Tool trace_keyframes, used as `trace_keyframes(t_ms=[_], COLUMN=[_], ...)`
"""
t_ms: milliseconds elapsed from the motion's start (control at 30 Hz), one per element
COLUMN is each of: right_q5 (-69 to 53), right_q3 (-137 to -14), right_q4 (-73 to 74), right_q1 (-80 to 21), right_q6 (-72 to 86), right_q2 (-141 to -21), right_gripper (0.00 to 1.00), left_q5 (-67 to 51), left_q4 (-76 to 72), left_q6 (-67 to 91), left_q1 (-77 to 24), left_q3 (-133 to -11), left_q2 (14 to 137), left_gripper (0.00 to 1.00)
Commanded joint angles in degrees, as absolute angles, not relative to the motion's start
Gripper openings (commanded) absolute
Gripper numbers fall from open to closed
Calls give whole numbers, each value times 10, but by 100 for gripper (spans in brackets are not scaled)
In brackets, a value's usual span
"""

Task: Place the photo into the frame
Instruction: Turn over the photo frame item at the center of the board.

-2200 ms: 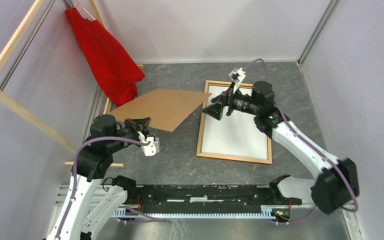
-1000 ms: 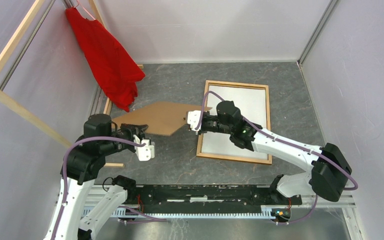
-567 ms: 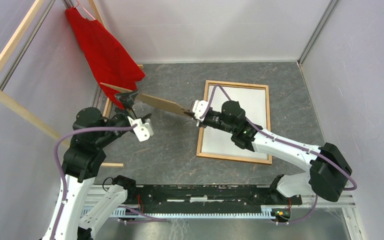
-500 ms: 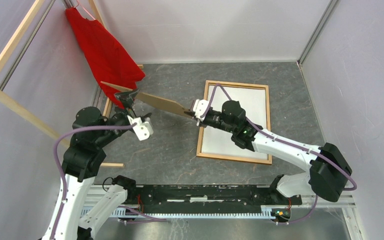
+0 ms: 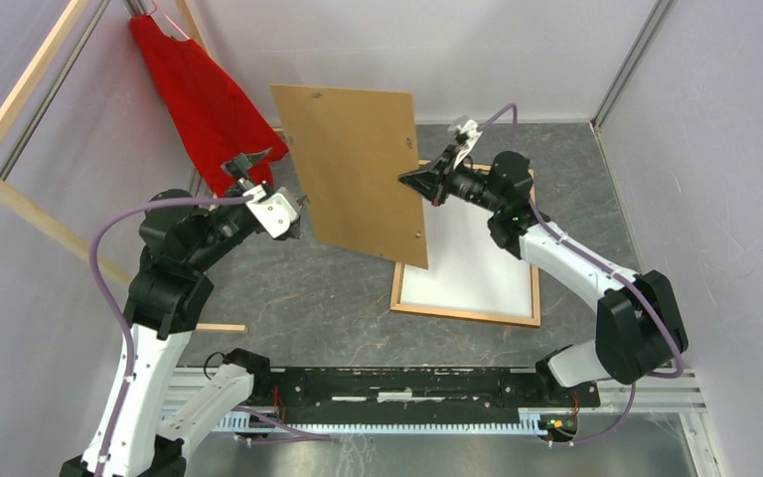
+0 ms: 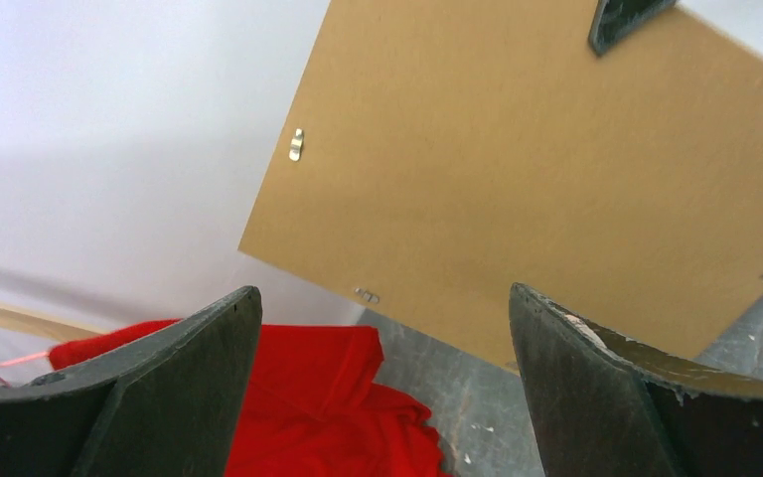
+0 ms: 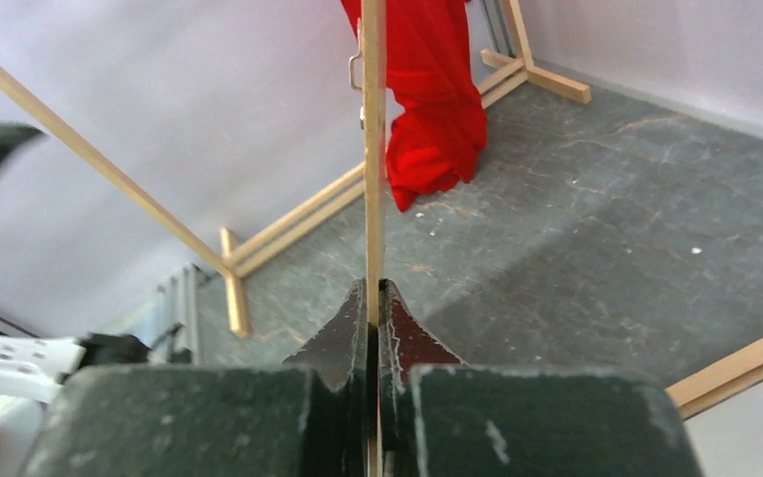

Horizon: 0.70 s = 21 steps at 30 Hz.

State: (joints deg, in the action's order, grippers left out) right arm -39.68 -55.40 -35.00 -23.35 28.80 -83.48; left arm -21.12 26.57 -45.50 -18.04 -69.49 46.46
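Left hand [image 6: 382,298], left of the frame [image 5: 465,315]: just sprung wide, empty. Board [image 5: 358,169], matte brown hardboard rectangle with metal clips [image 6: 298,144]: now raised upright over the frame's left rail, edge pinched in the right hand [image 5: 407,182], so the frame is uncovered. Frame: thin orange wood, flat on the worktop [image 5: 338,298], white sheet [image 5: 472,258] inside; photo unseen.

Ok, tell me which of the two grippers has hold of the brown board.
The right gripper: its jaws are shut on the edge of the brown board, which it holds raised. The left gripper is wide open and empty.
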Motion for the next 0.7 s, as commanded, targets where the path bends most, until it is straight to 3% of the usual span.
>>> trace_keyframes(t_ms=[0,100,233,667], right_q5=[-489,-516,-526,-571], right_q3=[-544,-495,-433,-340], right_q4=[-534,-709,-808,-666], right_q1=[-175,-136,-91,92], right_q6=[559,739,856,833], right_q2=[-848,-873,-882,-789], right_gripper=[0,0,0,0], left_q5=[-170,-142,-121,-177], left_q4=[255,259,256,217], left_q6=[-400,-395,-385,-352], left_q1=[-180,-180,-174,-135], left_q3=[-709,-708,-698,-607], left_q2=[501,526,554,644], left_gripper=[100,100,100,100])
